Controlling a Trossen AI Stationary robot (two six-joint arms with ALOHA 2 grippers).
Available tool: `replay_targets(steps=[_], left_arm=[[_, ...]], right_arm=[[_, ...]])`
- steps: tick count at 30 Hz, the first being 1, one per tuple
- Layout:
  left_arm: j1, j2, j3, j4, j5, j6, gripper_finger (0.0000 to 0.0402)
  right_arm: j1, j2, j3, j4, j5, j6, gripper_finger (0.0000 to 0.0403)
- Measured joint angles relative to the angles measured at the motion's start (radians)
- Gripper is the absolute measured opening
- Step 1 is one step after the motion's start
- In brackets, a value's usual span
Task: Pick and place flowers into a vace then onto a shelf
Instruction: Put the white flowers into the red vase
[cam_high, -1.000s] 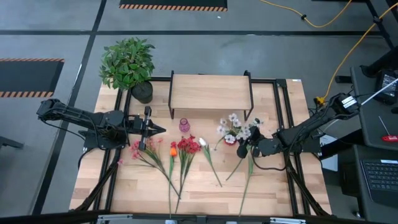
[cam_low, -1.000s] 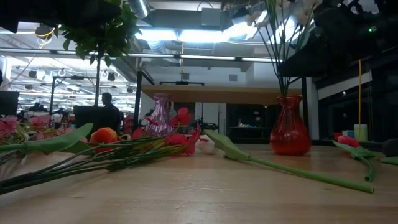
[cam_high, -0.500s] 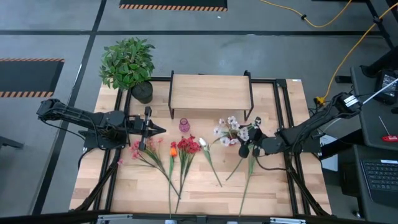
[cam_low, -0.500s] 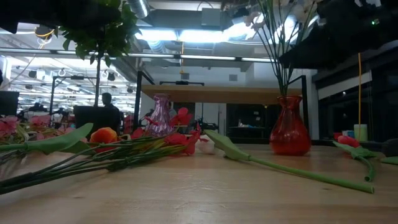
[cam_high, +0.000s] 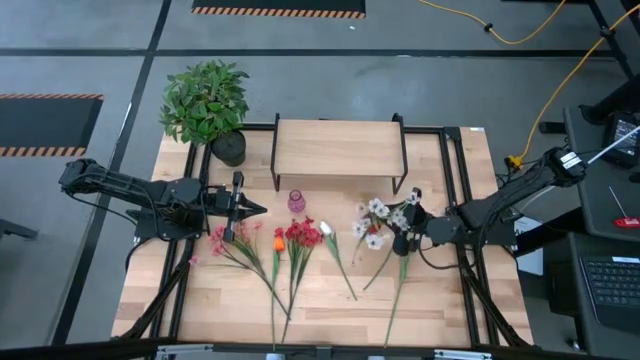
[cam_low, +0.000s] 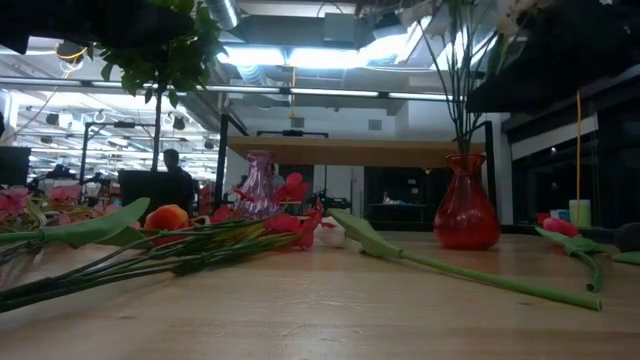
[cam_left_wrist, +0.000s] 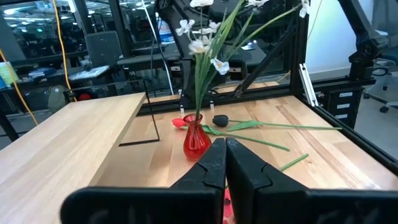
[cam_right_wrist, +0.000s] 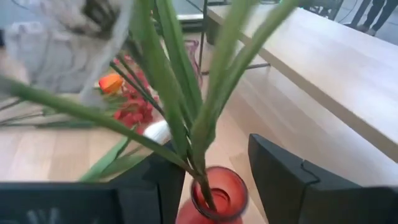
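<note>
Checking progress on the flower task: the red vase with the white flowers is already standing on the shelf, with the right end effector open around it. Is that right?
Not quite. The red vase with the white flowers stands on the table in front of the shelf, not on it; the high view and left wrist view show this. The right end effector is indeed open around it.

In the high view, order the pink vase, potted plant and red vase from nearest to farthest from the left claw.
From the left claw:
1. Pink vase, just beyond its tips, in front of the shelf.
2. Potted plant, at the table's back left corner.
3. Red vase, mostly hidden under white flowers, by the right claw.
</note>
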Motion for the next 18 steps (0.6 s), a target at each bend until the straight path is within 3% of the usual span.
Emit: replay_targets(steps=[9, 18], left_arm=[[0.0, 0.0, 0.0, 0.0, 0.0, 0.0, 0.0008], [0.0, 0.0, 0.0, 0.0, 0.0, 0.0, 0.0008]], right_arm=[[0.0, -0.069, 0.0, -0.164, -0.01, 0.022, 0.0174], [0.0, -0.133, 0.0, -0.244, -0.116, 0.0, 0.0174]])
